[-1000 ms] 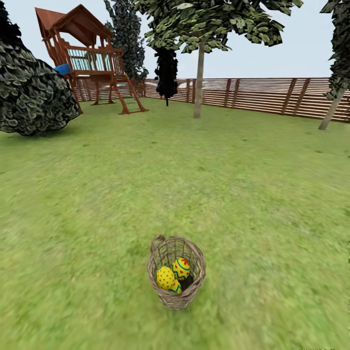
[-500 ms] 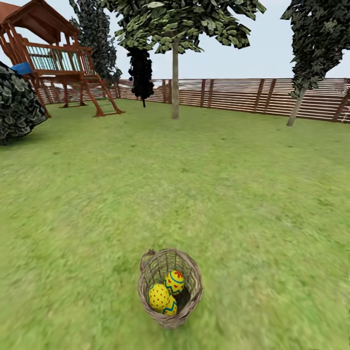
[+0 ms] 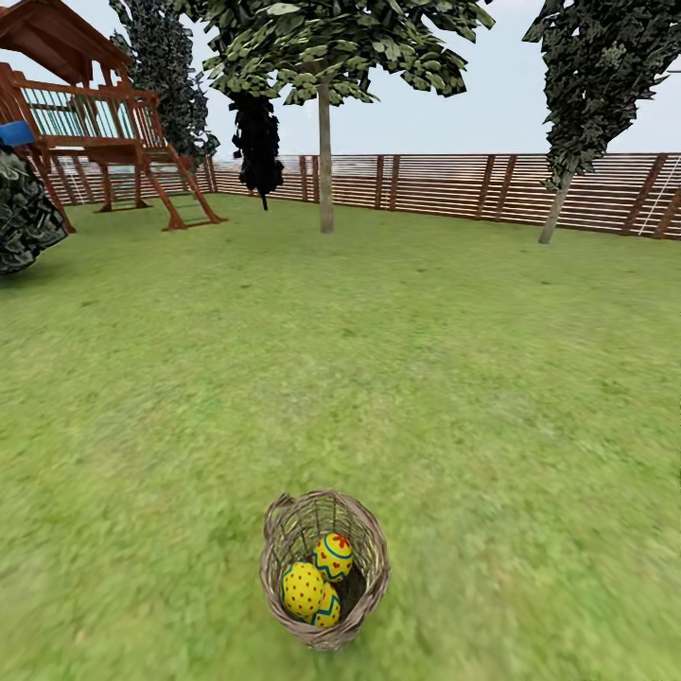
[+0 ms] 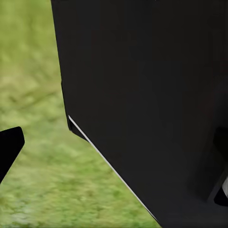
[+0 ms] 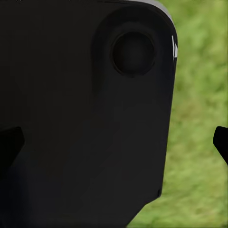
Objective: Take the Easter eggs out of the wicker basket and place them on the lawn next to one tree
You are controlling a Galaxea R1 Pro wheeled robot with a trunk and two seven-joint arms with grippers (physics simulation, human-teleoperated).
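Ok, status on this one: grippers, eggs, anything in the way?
Gripper states can't be told. Three Easter eggs in wicker basket on lawn. Path to basket clear.

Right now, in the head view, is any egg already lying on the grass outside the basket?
No: the Easter eggs all sit inside the wicker basket, and the lawn around it bears none.

We found no readable text, label, brand, number or sign on anything in these views.
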